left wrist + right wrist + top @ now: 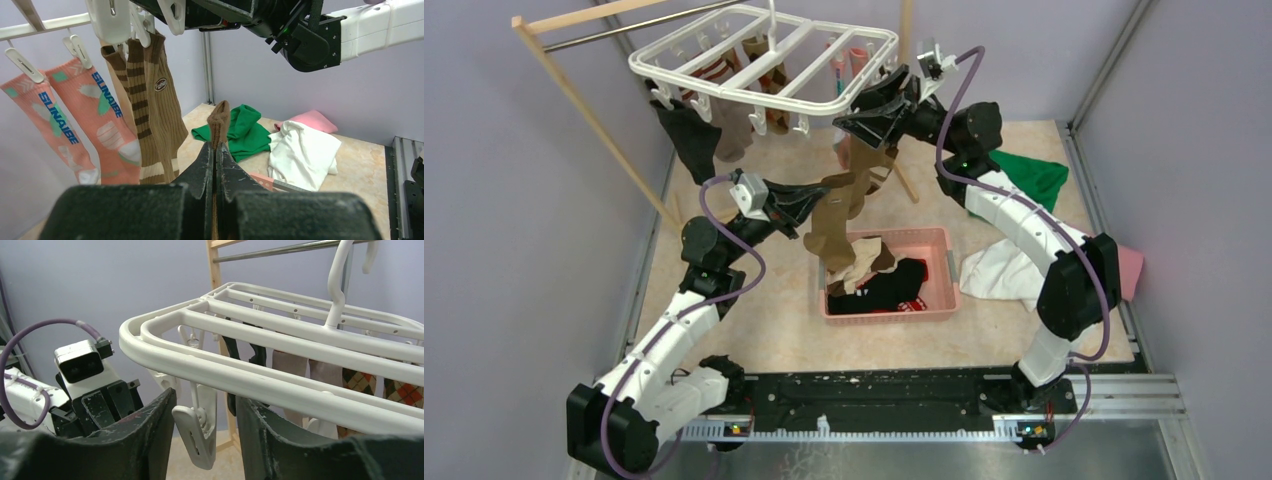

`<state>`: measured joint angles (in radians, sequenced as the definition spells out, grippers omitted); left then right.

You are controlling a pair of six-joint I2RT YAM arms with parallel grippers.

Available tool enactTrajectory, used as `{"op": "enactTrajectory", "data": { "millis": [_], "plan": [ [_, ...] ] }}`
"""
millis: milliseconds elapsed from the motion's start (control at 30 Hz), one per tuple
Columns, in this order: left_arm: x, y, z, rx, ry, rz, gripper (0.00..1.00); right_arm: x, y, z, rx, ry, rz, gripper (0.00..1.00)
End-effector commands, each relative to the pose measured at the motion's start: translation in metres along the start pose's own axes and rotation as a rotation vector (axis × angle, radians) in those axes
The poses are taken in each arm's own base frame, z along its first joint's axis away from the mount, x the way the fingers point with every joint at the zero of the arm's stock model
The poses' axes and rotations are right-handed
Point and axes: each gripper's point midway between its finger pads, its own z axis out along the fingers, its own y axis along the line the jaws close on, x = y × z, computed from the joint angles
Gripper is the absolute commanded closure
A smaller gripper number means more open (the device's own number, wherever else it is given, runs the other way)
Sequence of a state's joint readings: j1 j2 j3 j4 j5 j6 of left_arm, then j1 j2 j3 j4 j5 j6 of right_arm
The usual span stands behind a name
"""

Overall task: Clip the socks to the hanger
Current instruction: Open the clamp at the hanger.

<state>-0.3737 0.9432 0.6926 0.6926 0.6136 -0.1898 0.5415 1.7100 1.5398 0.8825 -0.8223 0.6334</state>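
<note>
The white grid hanger (764,55) hangs from the rod with several socks clipped under it: a black sock (686,140), pink-teal socks (75,115) and brown-cream striped socks (150,100). My left gripper (821,195) is shut on a plain brown sock (834,230) and holds it below the hanger's near edge. In the left wrist view the sock (218,117) sticks up between the closed fingers (202,165). My right gripper (205,415) is open, and a free white clip (200,432) on the hanger's edge bar (280,380) hangs between its fingers.
A pink basket (944,262) with more socks sits below the held sock. Green (1034,175), white (1004,270) and pink (1129,270) cloths lie at the right. The wooden rack's leg (594,120) slants down at the left.
</note>
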Motion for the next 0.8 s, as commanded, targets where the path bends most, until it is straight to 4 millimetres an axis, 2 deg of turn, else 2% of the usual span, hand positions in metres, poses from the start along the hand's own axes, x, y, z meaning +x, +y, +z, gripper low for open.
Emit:
{"op": "enactTrajectory", "data": {
  "millis": [0, 333, 500, 600, 667, 767],
  "plan": [
    [-0.028, -0.005, 0.004, 0.032, -0.074, 0.048, 1.0, -0.021, 0.011, 0.009, -0.022, -0.045, -0.028, 0.56],
    [-0.027, -0.006, 0.003, 0.035, -0.075, 0.051, 1.0, -0.023, 0.01, 0.004, 0.017, -0.021, -0.065, 0.87],
    [-0.027, -0.006, 0.002, 0.034, -0.076, 0.051, 1.0, -0.024, 0.004, -0.002, 0.039, -0.002, -0.086, 0.89],
    [-0.027, -0.005, 0.002, 0.028, -0.077, 0.052, 1.0, -0.025, 0.004, -0.006, 0.029, 0.011, -0.103, 0.85],
    [-0.029, -0.005, 0.001, 0.022, -0.082, 0.057, 1.0, -0.025, 0.006, -0.009, 0.015, 0.023, -0.106, 0.71],
    [-0.027, -0.004, 0.001, 0.019, -0.078, 0.056, 1.0, -0.025, 0.008, -0.013, 0.002, 0.038, -0.117, 0.56]
  ]
}}
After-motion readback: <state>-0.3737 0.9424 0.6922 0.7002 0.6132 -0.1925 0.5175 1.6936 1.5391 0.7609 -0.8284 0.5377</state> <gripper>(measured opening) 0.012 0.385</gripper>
